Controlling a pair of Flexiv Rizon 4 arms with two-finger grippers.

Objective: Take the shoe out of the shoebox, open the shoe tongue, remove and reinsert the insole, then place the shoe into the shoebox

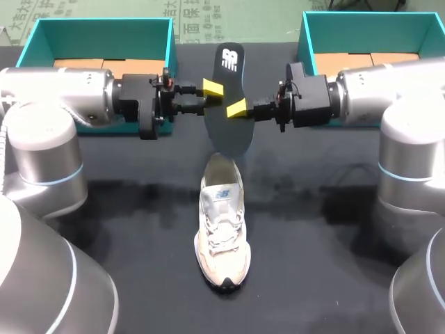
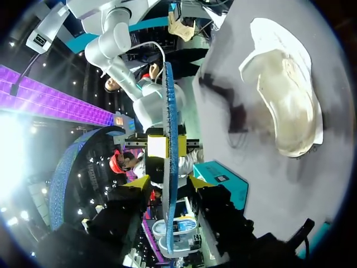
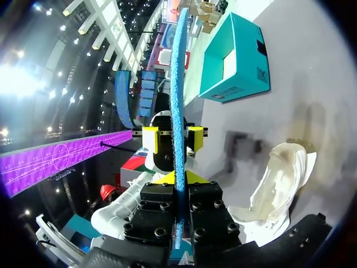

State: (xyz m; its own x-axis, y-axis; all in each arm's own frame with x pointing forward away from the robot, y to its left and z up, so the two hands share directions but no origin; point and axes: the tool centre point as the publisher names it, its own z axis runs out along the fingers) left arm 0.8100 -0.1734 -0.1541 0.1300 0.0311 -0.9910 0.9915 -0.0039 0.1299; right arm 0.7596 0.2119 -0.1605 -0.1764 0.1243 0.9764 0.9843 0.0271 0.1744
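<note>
At far-left corner of the table (image 1: 313, 264) sits a teal shoebox (image 1: 104, 24), not wanted for this step. Moving right: left gripper (image 1: 212, 88) straddles one edge of the insole (image 1: 229, 132), fingers apart and not pinching it, as far as we can judge from the wrist views. The right gripper (image 1: 236, 108) is clamped on the opposite edge, so it alone carries the insole, aloft over the table's far half, just above the heel of the shoe (image 1: 222, 223). At far-right corner, a second shoebox (image 1: 361, 24).

Step in hand, we reckon: insole is out, reinsertion next. To do it well, keep one firm pinch approx. mid-length, lead w/ the wide forefoot end (it's about level w/ the heel end) and slide it in shallow under the tongue (image 1: 221, 197). Shoe lies loose mid-table, toe toward the near edge, so the free arm should prob. pin it or it'll skid.

Materials: insole is thin, bendy foam w/ a dark cloth face, blue at the rim; likely buckles if pushed end-on. Shoe is cream mesh w/ suede-like panels. Boxes are stiff teal card, brown inside. Table cover is matte black.
</note>
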